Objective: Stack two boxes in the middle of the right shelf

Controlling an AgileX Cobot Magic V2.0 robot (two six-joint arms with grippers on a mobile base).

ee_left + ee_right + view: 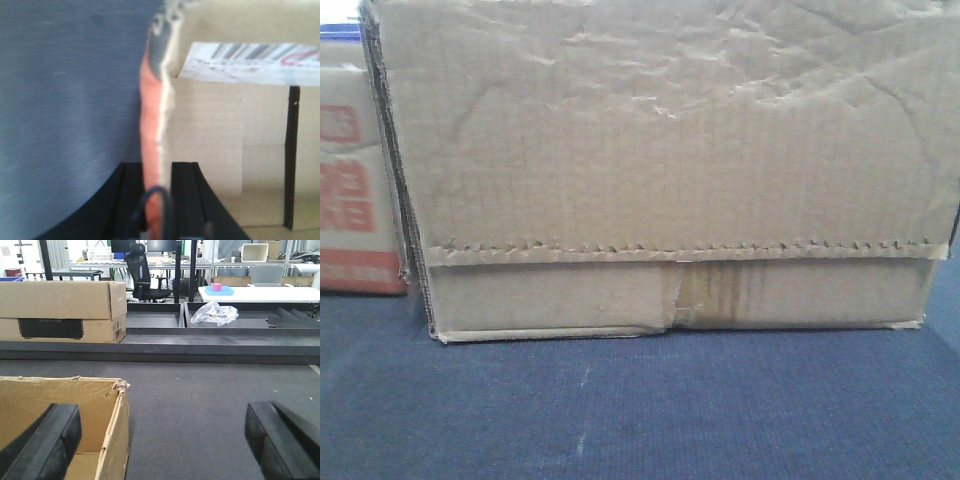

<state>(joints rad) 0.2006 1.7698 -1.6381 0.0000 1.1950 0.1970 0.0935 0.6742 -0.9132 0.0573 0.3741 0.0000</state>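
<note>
So around the plain carton (660, 150) there's a fair bit going on. The red-print carton (350, 190) is sitting tight against its left side, both resting on a blue-grey mat (640, 410), and in the front view the plain one is hogging nearly the whole frame and blocking everything behind it. It's looking pretty beat up: the top half is creased and wrinkled, a zigzag flap edge (670, 250) is running across the lower part, and a brownish tape strip (705, 295) is hanging down just under that edge. The left wrist view is showing what the front one isn't. The left gripper (157, 200) is pinching the red-printed side wall, fingers narrow on either side of it, and a barcode label (250, 60) is showing inside that box. The right wrist view is looking over an open carton (95, 425) with a torn corner, probably the plain one, but that's not certain. The right gripper (162, 440) is spread wide, one finger hanging inside the carton and the other well outside it over the mat. Beyond that carton a dark ledge (200, 347) is crossing the view, with a big cardboard box (65, 310), a crumpled plastic bag (215, 313) and an office chair (142, 272) sitting farther back.
</note>
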